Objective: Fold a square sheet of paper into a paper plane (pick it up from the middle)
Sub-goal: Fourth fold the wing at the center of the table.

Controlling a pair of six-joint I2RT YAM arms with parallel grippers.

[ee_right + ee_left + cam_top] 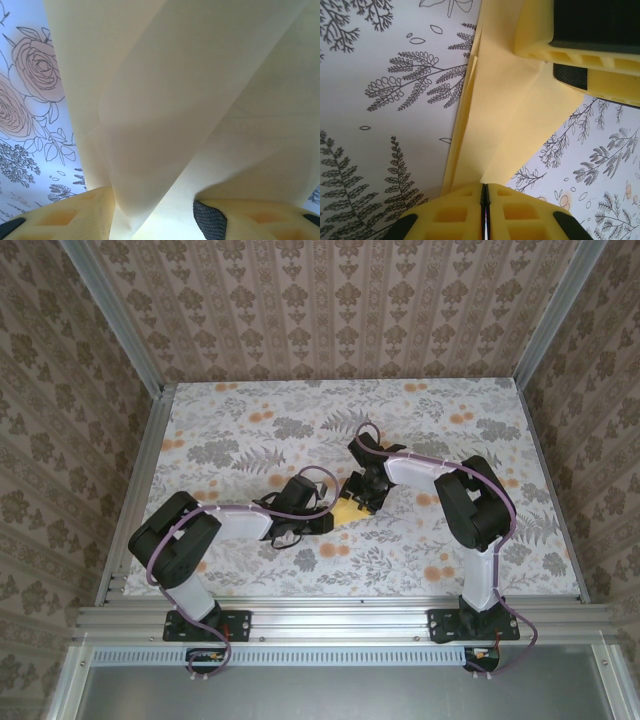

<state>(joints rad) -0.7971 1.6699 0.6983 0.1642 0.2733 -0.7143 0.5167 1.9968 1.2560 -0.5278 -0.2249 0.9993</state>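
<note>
Mid-fold: left gripper pinches the yellow sheet tight, right gripper straddles it half-wide, grip unclear, and next comes a firm, flat crease.

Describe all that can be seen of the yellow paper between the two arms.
The thin pale-yellow paper sheet is matte, plain and already folded into overlapping layers with long straight creases, narrowing toward the left tool, which is shut on its pointed end. It sits mid-table, low over the flower-printed table cover. The right tool stands open around a raised fold at the other end; whether it presses the paper cannot be told.
</note>
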